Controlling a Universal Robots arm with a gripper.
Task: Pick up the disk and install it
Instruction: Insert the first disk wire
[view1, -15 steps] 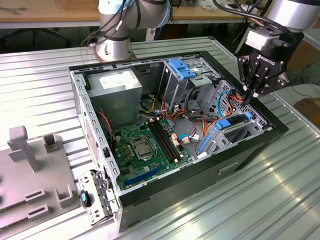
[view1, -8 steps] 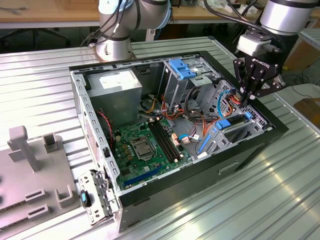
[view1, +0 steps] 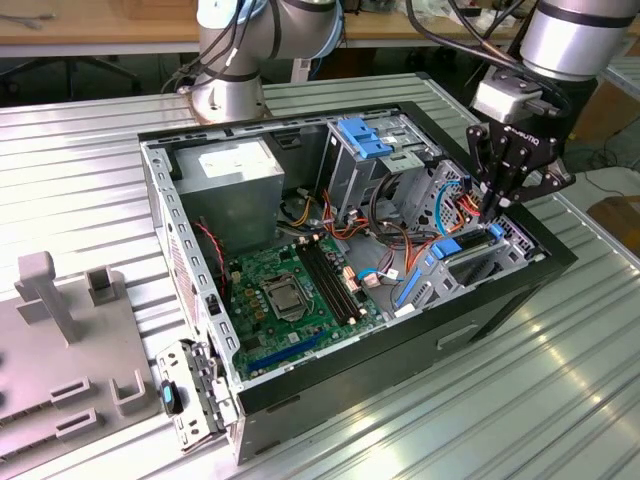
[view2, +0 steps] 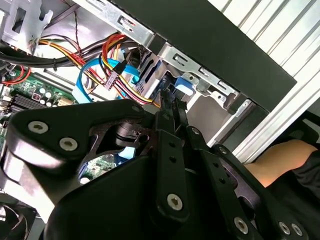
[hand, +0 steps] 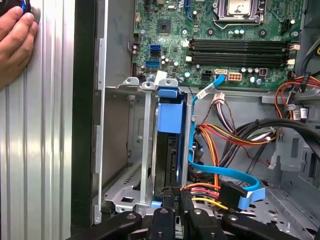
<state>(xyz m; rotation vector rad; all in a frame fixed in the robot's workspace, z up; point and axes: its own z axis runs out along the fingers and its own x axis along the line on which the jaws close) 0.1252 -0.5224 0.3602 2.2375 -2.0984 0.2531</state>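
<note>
At the exterior view's right, inside the open computer case (view1: 165, 215), the tool (view1: 490, 216) hangs with fingers closed on the black power connector at the end of the disk (hand: 169, 117), which stands on edge in the metal bay (hand: 146, 150), seemingly to plug it in.

My claw (view2: 170, 102), fingers (view2: 178, 114) closed on the power connector, reaches the blue-framed disk (view2: 184, 82) in its metal bay (view2: 200, 64), coloured cables (view2: 116, 62) just beside.

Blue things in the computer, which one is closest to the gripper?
The disk, edge-up in its blue frame, directly under the gripper. The blue cable runs beside it; the blue ribbed clip sits farther off.
</note>
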